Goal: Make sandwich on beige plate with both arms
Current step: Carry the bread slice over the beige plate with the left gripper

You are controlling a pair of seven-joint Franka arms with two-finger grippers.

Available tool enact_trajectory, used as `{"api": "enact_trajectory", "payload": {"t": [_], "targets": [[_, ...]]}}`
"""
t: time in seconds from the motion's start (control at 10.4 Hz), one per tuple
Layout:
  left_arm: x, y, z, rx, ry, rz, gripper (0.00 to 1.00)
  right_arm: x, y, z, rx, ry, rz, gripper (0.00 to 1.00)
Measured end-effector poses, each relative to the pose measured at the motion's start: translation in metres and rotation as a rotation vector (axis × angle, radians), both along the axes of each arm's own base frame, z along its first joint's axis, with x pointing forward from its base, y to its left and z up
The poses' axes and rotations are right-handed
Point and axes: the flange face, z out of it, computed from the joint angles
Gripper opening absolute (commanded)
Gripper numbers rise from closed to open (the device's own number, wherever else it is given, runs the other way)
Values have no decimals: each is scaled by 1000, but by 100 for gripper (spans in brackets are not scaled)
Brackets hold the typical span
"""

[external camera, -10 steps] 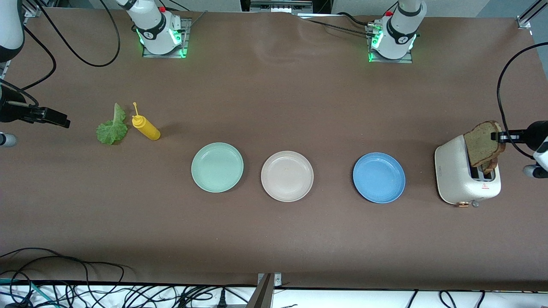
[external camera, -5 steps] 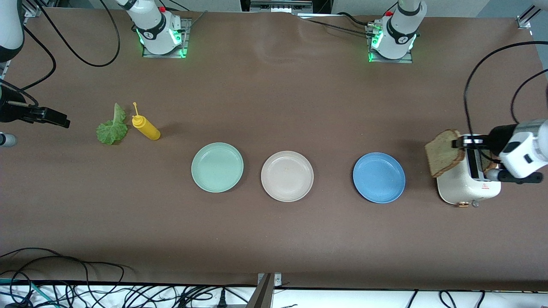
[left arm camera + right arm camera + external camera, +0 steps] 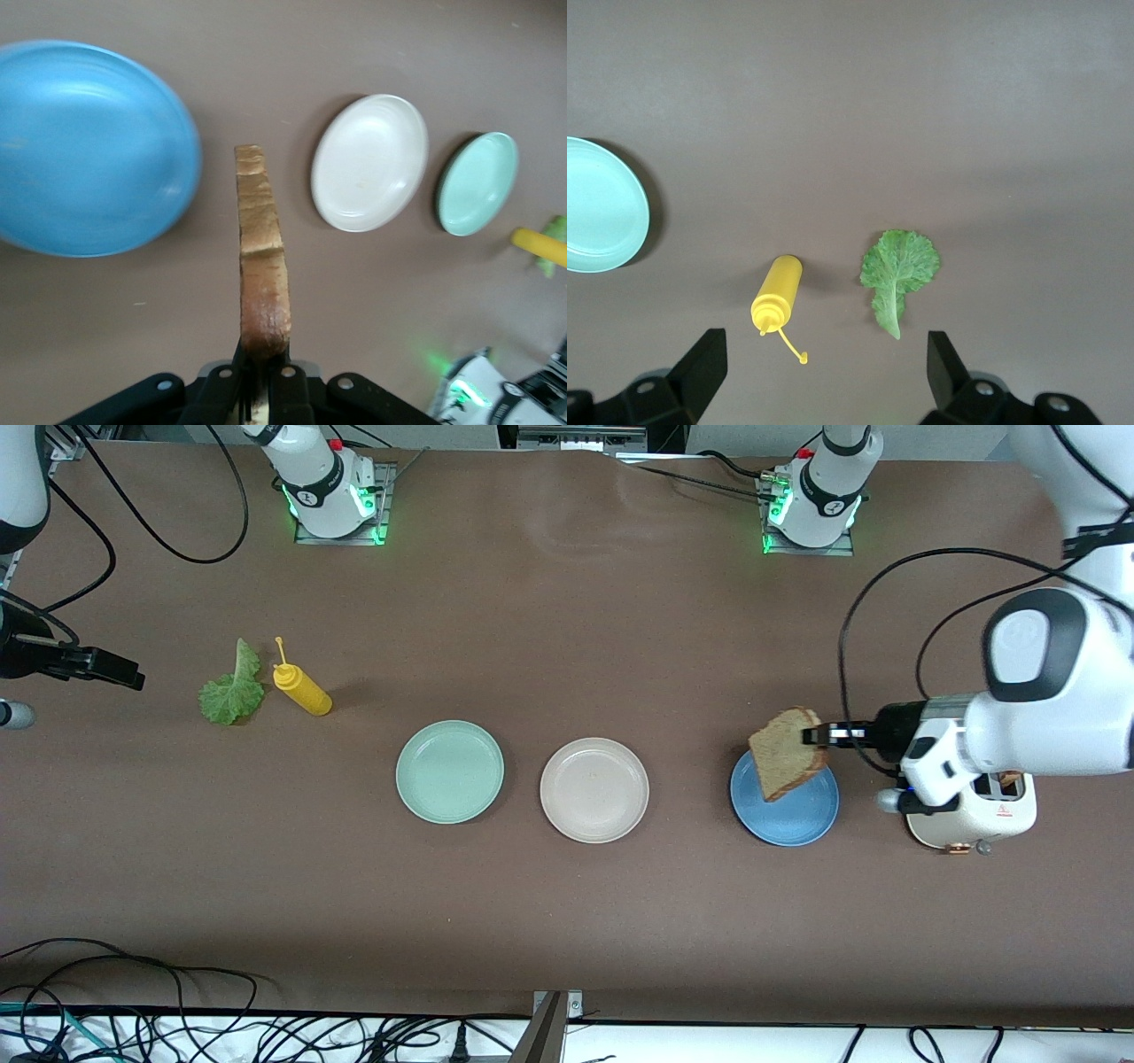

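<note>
A brown bread slice [image 3: 786, 762] hangs on edge in the air over the blue plate [image 3: 784, 825], with my left gripper [image 3: 811, 736] shut on its crust. In the left wrist view the slice [image 3: 261, 257] rises edge-on from the shut left gripper [image 3: 263, 376]. The beige plate [image 3: 594, 789] lies bare at the table's middle, beside the blue one; the left wrist view shows it too [image 3: 370, 164]. A green lettuce leaf [image 3: 232, 691] lies toward the right arm's end. My right gripper [image 3: 133, 676] waits open over the table near it, nothing between its fingers [image 3: 704, 363].
A mint green plate [image 3: 449, 771] sits beside the beige plate toward the right arm's end. A yellow squeeze bottle [image 3: 303, 689] lies next to the lettuce [image 3: 897, 270]. A white toaster [image 3: 970, 824] stands at the left arm's end, under the left arm. Cables run along the table's near edge.
My left gripper has carried the bread slice away from the toaster and toward the table's middle, to over the blue plate. The right arm has not moved.
</note>
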Motion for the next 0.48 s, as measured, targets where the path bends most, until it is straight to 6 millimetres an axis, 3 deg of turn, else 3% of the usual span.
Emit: {"api": "enact_trajectory", "payload": {"t": [0.19,0.48], "targets": [[-1,-66,-17,-137,17,31,0,0,0,0,0,0,0,100],[-11,-166,-77,-166,-12,44,0,0,0,0,0,0,0,100]]}}
